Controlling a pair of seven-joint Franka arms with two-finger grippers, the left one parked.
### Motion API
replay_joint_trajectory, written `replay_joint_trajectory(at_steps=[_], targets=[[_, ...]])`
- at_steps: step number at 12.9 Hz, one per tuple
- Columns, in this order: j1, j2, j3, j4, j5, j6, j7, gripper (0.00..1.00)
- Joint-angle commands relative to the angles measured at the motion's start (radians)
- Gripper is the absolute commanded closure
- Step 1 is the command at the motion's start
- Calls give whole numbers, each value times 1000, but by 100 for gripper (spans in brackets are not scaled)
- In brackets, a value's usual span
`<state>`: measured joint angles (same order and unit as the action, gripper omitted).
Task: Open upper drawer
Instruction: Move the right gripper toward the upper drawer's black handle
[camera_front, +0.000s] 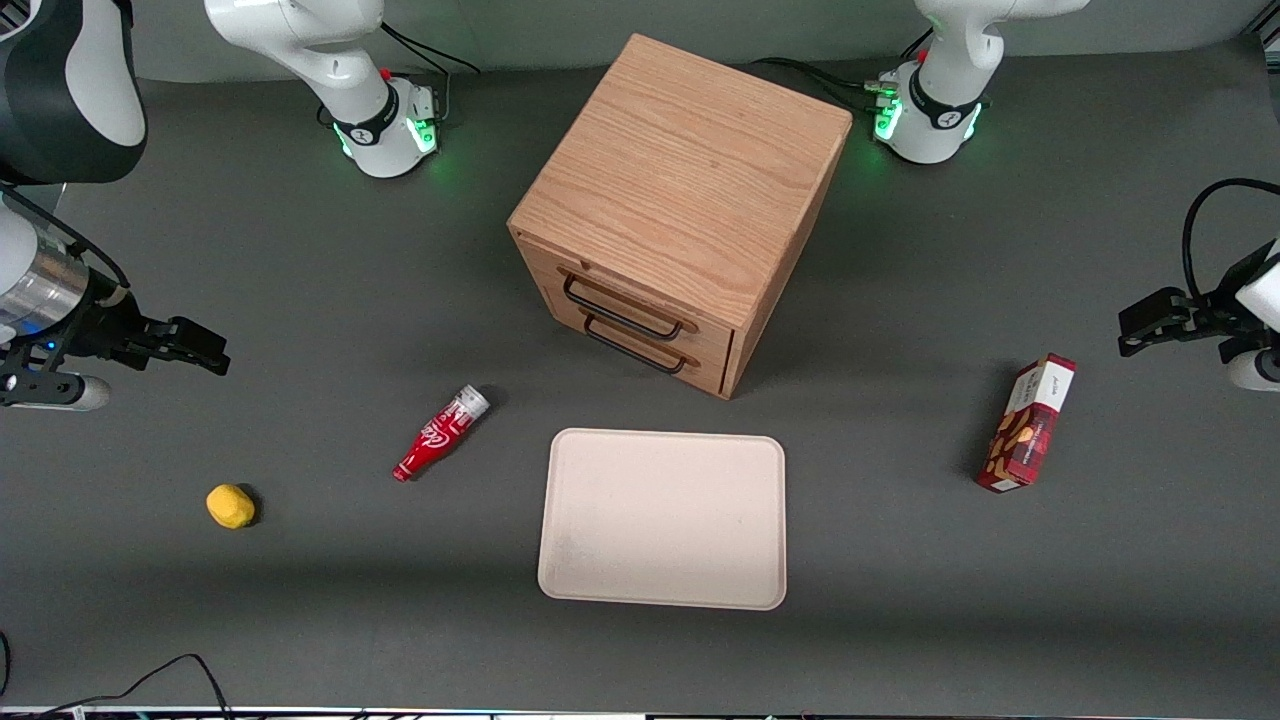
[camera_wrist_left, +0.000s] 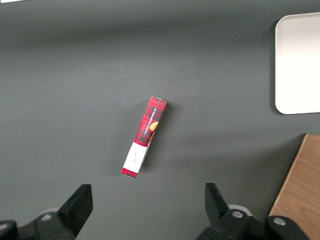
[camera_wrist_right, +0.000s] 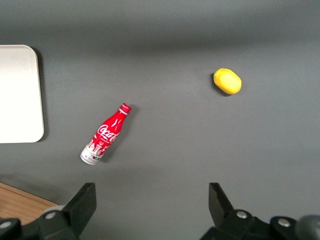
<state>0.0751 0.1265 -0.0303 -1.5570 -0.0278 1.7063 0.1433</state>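
The light oak cube cabinet (camera_front: 685, 190) stands mid-table, its front turned toward the front camera. The upper drawer (camera_front: 640, 297) is shut flush, with a black wire handle (camera_front: 620, 308). The lower drawer (camera_front: 650, 350) sits just beneath it with an identical handle, also shut. My right gripper (camera_front: 205, 350) is open and empty, held above the table at the working arm's end, well away from the cabinet. In the right wrist view its fingers (camera_wrist_right: 82, 202) stand wide apart over bare mat, and a corner of the cabinet (camera_wrist_right: 20, 202) shows beside them.
A red soda bottle (camera_front: 440, 433) (camera_wrist_right: 106, 133) lies between my gripper and the cabinet. A yellow lemon (camera_front: 230, 506) (camera_wrist_right: 227, 81) lies nearer the camera. A beige tray (camera_front: 662, 518) sits in front of the cabinet. A red cookie box (camera_front: 1028, 423) (camera_wrist_left: 144, 136) lies toward the parked arm's end.
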Motion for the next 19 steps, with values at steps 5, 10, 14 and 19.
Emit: replay_joint_trajectory(at_steps=[5, 10, 14, 19], targets=[[34, 36, 52, 73, -24, -42, 10, 0], [38, 102, 217, 181, -29, -111, 9, 0], [67, 146, 360, 210, -21, -112, 9, 0], [303, 208, 345, 279, -23, -109, 9, 0]])
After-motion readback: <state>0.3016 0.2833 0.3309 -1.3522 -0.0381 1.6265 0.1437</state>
